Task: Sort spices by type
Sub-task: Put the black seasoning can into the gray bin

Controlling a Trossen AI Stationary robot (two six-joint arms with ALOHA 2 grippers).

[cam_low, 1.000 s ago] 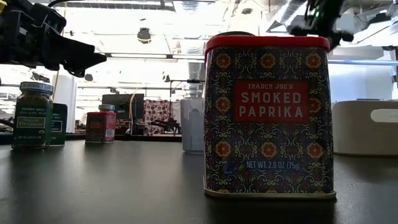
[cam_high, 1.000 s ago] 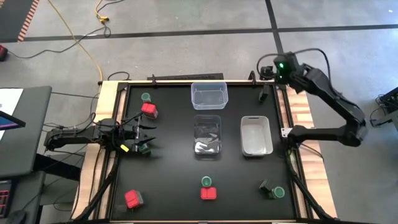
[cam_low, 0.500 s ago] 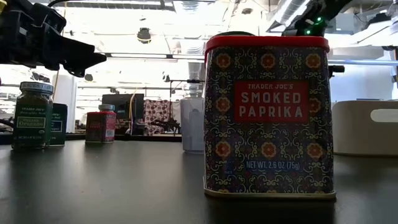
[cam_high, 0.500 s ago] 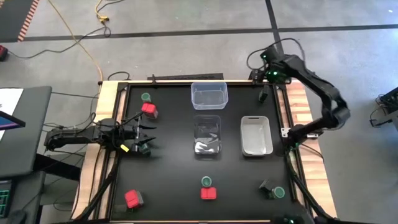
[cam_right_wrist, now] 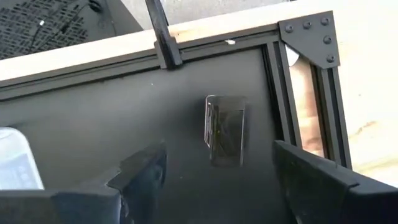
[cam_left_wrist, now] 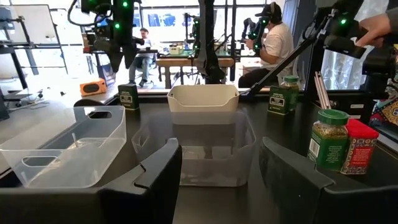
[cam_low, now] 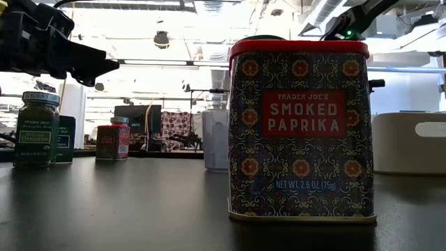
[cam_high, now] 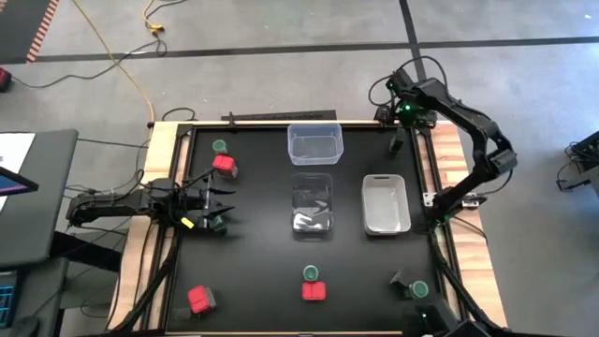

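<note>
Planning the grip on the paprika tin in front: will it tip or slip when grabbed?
The paprika tin stands upright on a flat square base, so it probably resists tipping and will not roll. Its walls look smooth and printed, so fingers may slip. It looks like thin metal, likely stiff and light.

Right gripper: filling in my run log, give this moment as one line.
right gripper: open, above small clear object at table's far right corner | left gripper: open, holding nothing, left side | sorting incomplete
</note>
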